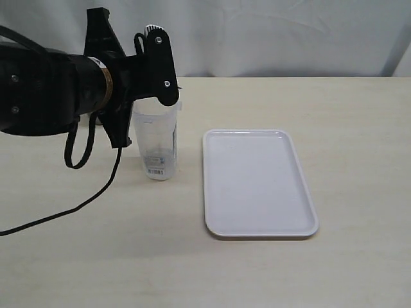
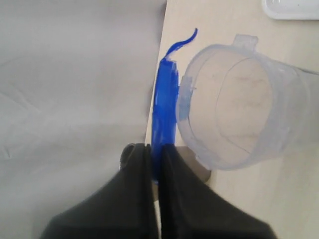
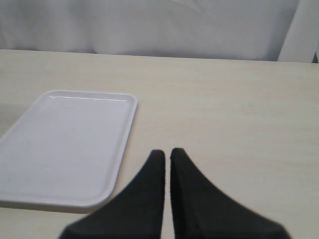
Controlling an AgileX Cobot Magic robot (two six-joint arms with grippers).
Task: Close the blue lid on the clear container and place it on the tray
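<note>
Exterior view, clear container: a tall, narrow clear container of transparent plastic stands upright on the table, with a small white printed label near its base.
Exterior view, tray: a flat white rectangular tray of smooth plastic, with rounded corners and a low raised rim, lies to the right of the container and apart from it.
Exterior view, left gripper: the matte black left gripper hangs at the container's top rim, with a black cable looping down from the arm.
Exterior view, table: a pale beige table with faint wood grain, and a white cloth backdrop behind it.
Left wrist view, blue lid: a thin, glossy blue lid of plastic is seen edge-on, one flap curling at its far end.
Left wrist view, left gripper: the left gripper is clamped on the lid's near edge.
Left wrist view, container mouth: the container shows a round, uncovered mouth with a frosted wall, and the lid is just beside its rim; I cannot tell whether they touch.
Right wrist view, right gripper: the right gripper has smooth, black, tapered fingers pressed together, gripping nothing, above bare table.
Right wrist view, tray: the tray lies apart from that gripper.
</note>
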